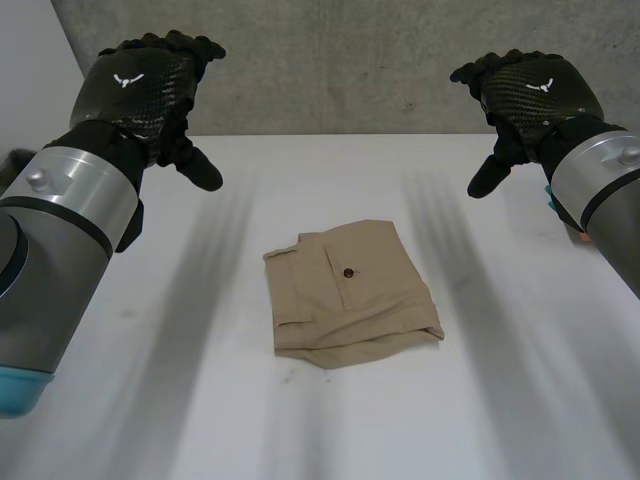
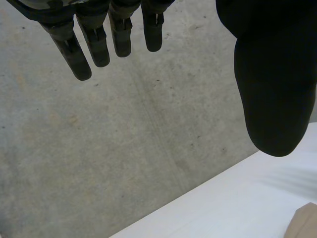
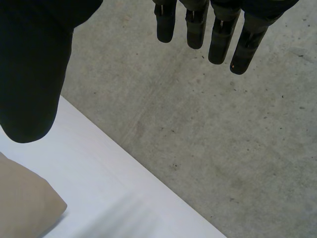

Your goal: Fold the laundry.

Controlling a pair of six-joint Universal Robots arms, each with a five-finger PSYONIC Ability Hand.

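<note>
Left hand (image 1: 145,85), upper left, and right hand (image 1: 530,95), upper right, hang with fingers (image 2: 99,47) straight and spread, well apart from the folded khaki shorts (image 1: 350,295) lying mid-frame on the counter (image 1: 150,400).

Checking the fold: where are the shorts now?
Head view: folded shorts lie centred on the table, between the raised left hand and right hand, touching neither.

Folded tan shorts (image 1: 352,293) lie mid white table (image 1: 200,400).
</note>
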